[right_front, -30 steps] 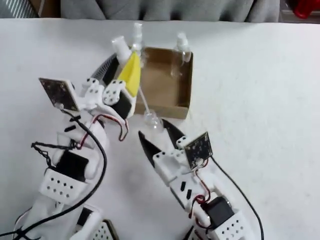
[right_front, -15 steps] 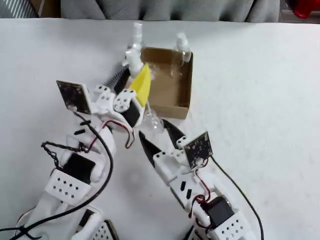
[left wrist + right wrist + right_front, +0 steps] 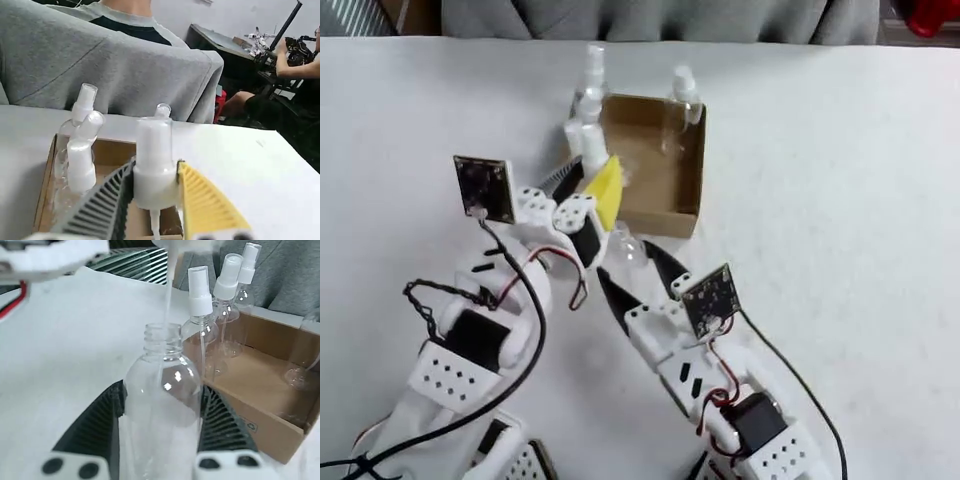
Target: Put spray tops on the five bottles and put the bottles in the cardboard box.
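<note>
A clear open-necked bottle (image 3: 630,246) (image 3: 161,390) stands upright just in front of the cardboard box (image 3: 672,218) (image 3: 252,412). My right gripper (image 3: 628,258) (image 3: 162,390) is shut on it, a black finger hugging each side. My left gripper (image 3: 588,160) (image 3: 155,175), with one yellow and one dark finger, is shut on a white spray top (image 3: 588,135) (image 3: 154,165) above the box's near left edge. Its thin dip tube (image 3: 167,300) hangs down to the bottle's neck and seems to run inside. Bottles with spray tops (image 3: 200,315) (image 3: 592,68) stand in the box.
Another capped bottle (image 3: 685,95) leans in the box's far right corner. White tabletop (image 3: 840,180) lies open to the right of the box. A person in a grey top (image 3: 100,55) sits behind the table's far edge.
My left gripper carried the spray top right and nearer, swinging it upright over the held bottle. The right arm and bottle stayed still.
</note>
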You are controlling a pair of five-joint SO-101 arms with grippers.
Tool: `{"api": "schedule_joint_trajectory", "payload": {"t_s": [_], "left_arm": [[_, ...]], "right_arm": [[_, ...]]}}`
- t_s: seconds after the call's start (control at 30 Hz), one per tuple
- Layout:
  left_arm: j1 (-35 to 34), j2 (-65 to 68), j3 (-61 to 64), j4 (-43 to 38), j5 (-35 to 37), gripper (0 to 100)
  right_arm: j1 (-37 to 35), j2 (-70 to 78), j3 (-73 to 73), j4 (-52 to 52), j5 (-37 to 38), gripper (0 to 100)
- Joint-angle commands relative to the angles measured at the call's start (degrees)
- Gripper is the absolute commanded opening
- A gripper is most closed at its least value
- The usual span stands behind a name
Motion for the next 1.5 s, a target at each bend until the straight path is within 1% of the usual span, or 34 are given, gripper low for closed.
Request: {"api": "schedule_joint_trajectory", "payload": {"t_s": [0.0,0.1,0.23,0.3,0.4,0.5,0.93,1.1,1.2,1.27,1.33,1.47], "left_arm": [[1.10,0.31,-0.70,3.16,0.18,2],[1.45,-0.75,-0.44,5.54,0.18,2],[3.21,-7.25,1.76,7.38,0.09,2],[4.00,-10.42,3.60,7.65,0.00,2],[5.58,-14.37,7.12,7.74,-3.34,2],[5.67,-17.19,10.81,7.30,-5.36,2],[6.02,-30.55,20.22,7.56,-5.27,2],[6.99,-34.07,24.26,7.03,-5.19,2],[7.25,-35.47,25.85,3.60,-4.92,2],[7.16,-35.74,26.99,0.97,-2.73,3],[6.90,-35.74,27.87,0.00,-1.49,5],[6.81,-35.74,28.40,0.09,-1.05,24]], "right_arm": [[-0.13,-0.84,-2.55,-0.22,1.05,1.5],[-0.04,-0.84,-2.55,-0.22,1.05,1.5],[-0.04,-0.84,-2.55,-0.22,1.05,1.5],[-0.04,-0.84,-2.55,-0.22,1.05,1.5],[-0.13,-0.84,-2.46,-0.22,1.05,1.5],[0.04,-0.84,-2.46,-0.13,1.05,1.5],[0.04,-0.84,-2.46,-0.13,1.05,1.5],[0.04,-0.84,-2.46,-0.13,1.05,1.5],[0.04,-0.84,-2.46,-0.13,1.05,1.5],[0.13,-0.84,-2.55,-0.22,1.05,1.5],[0.13,-0.84,-2.55,-0.22,1.14,1.5],[0.13,-0.84,-2.55,-0.04,1.14,1.5]]}}
